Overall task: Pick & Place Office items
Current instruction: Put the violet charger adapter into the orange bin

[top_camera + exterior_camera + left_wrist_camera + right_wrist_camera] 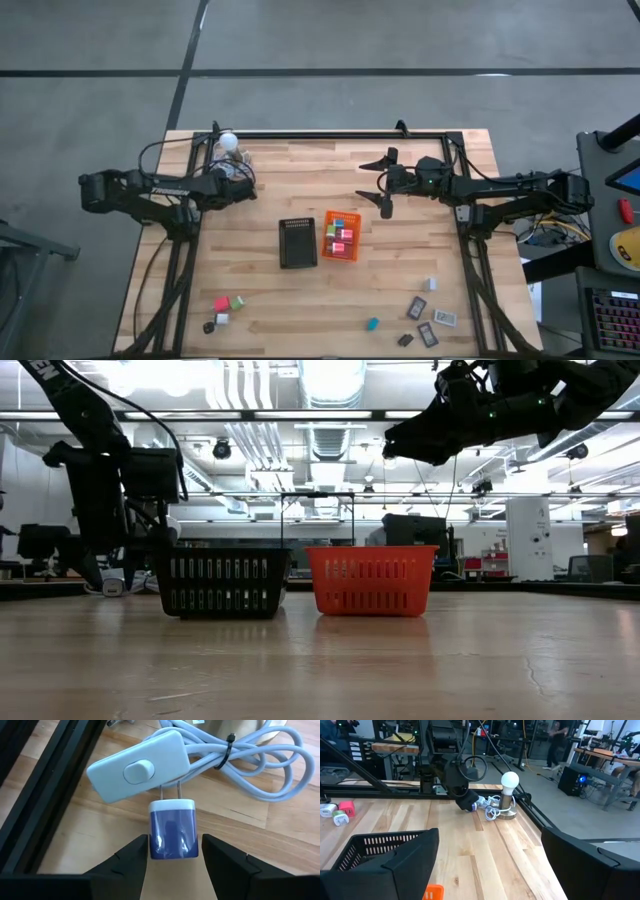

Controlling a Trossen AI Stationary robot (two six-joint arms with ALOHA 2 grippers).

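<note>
My left gripper (175, 842) is at the table's far left, part open around a small blue block with a white cap and two metal prongs (172, 832). It sits just short of the white ball lamp (228, 141), its coiled grey cable (260, 750) and its white switch (137, 765). My right gripper (382, 185) hangs open and holds nothing, high over the far middle. Several coloured blocks lie in the orange tray (341, 235). More office items lie near the front edge: red and green blocks (229, 302), a teal block (372, 323) and grey-black rectangles (417, 307). My left gripper has its two fingers on either side of the blue block, not yet pinching it, at the end away from the prongs. The fingers slant down from the table's left and lie along the block. The prongs point at the white switch. I cannot tell whether the block is clear of the table.
A black tray (297, 242) stands beside the orange one at the table's middle. A black frame rail (45, 795) runs along the left edge close to my left gripper. Bare wood lies between the trays and the front items.
</note>
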